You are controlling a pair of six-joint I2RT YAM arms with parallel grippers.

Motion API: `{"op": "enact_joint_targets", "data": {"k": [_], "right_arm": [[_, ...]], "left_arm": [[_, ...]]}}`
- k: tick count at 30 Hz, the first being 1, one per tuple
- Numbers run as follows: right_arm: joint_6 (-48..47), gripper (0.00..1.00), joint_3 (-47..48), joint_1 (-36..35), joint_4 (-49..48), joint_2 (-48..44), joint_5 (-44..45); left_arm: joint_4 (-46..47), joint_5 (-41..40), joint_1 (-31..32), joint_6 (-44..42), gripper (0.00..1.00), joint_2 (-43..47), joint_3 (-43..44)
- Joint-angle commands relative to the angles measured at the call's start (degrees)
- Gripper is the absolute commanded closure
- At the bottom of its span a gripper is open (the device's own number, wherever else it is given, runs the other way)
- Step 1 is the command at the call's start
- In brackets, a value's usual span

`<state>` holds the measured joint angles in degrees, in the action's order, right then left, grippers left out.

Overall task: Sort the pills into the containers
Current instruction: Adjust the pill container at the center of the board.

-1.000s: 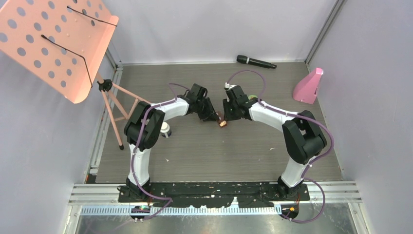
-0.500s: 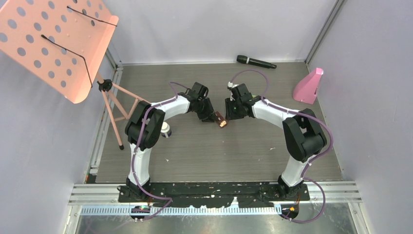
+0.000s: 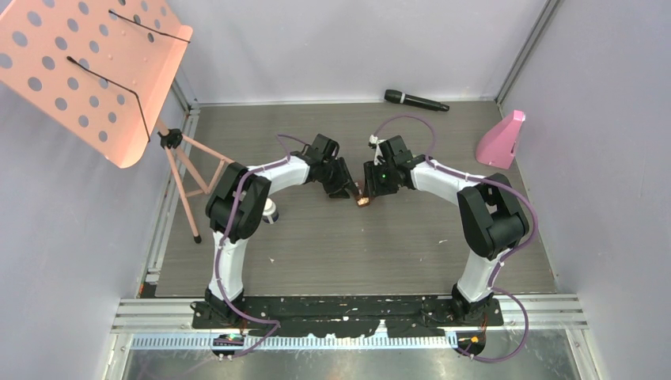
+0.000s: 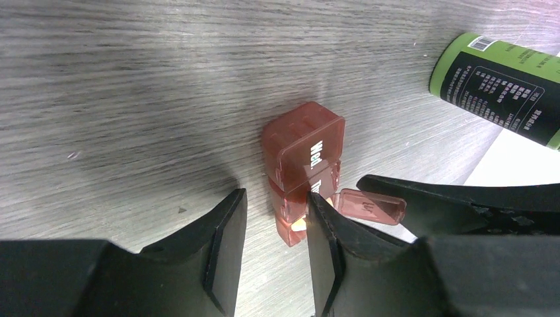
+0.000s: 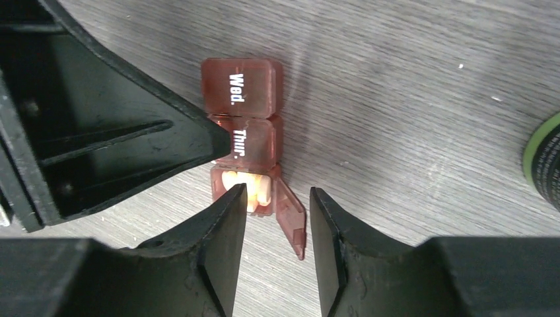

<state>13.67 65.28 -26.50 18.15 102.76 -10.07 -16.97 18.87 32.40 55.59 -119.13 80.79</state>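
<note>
Right wrist: brown case [image 5: 241,119] lies between right hand [image 5: 278,191] and left hand [image 4: 274,195] — both released.

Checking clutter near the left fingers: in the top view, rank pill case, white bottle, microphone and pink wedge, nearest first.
1. Pill case, just right of the left fingers.
2. White bottle, left, beside the left arm.
3. Microphone, far edge.
4. Pink wedge, far right.

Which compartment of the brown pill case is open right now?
The end compartment beside Thur., farthest from Wed.. Its lid is flipped out sideways and pale pills show inside; the other two are shut.
</note>
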Motion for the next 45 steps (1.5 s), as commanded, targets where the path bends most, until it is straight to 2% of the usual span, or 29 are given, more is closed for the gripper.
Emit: {"op": "enact_joint_targets", "data": {"k": [1, 15, 45], "right_arm": [[0.6, 0.52, -0.1, 0.4, -2.3, -1.6, -4.0], [1.9, 0.57, 0.2, 1.4, 2.5, -4.0, 1.5], [1.5, 0.57, 0.5, 1.2, 0.4, 2.0, -7.3]], "left_arm": [[2.0, 0.5, 0.0, 1.1, 0.60, -0.4, -0.7], [-0.2, -0.7, 0.0, 0.5, 0.62, -0.4, 0.3], [-1.0, -0.9, -0.1, 1.2, 0.62, -1.0, 1.1]]}}
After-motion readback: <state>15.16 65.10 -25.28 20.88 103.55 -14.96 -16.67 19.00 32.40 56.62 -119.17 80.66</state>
